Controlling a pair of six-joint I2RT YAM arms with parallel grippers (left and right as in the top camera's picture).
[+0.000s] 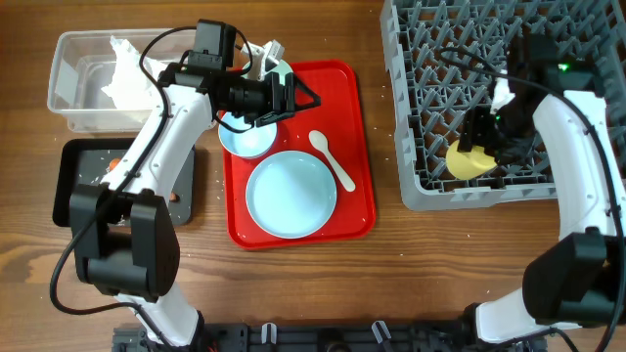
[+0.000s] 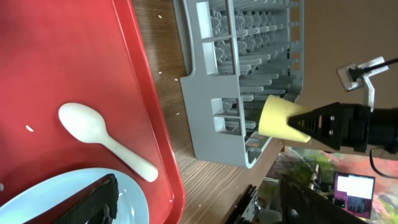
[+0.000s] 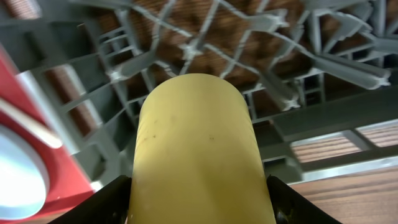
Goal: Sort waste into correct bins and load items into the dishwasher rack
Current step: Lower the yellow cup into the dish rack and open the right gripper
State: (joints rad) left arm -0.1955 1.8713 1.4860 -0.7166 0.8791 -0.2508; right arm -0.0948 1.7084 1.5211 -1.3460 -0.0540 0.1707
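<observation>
Yellow cup [image 3: 196, 143] gripped in R hand [image 3: 196, 200] over rack [image 1: 430, 59]; L hand [image 1: 298, 96] open, empty, above red tray [image 1: 360, 147].

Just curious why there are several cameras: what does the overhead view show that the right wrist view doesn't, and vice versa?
Only overhead: the clear tub holding a napkin, and the black tray. Only right wrist: tiny specks on the yellow cup. Both: that cup, the grey rack, the red tray.
</observation>
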